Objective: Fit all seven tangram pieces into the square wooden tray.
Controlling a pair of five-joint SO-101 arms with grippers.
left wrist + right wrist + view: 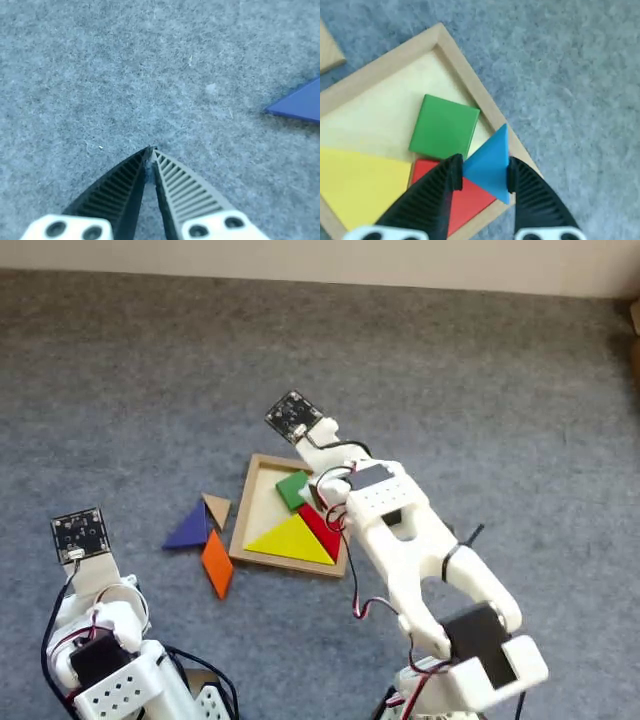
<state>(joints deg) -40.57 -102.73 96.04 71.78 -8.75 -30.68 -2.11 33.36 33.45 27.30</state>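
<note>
Right wrist view: the right fingers [440, 192] clamp a light blue triangle [490, 160] over the rim of the square wooden tray [452, 52], beside the green square [445, 127] and red triangle [470, 200]. The left fingers [122, 187] are pressed together above the grey surface [100, 75], near the dark blue triangle [300, 105].

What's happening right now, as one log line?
right gripper: shut on light blue triangle over tray | tray holds: green square, yellow triangle, red piece | left gripper: shut, above carpet
</note>
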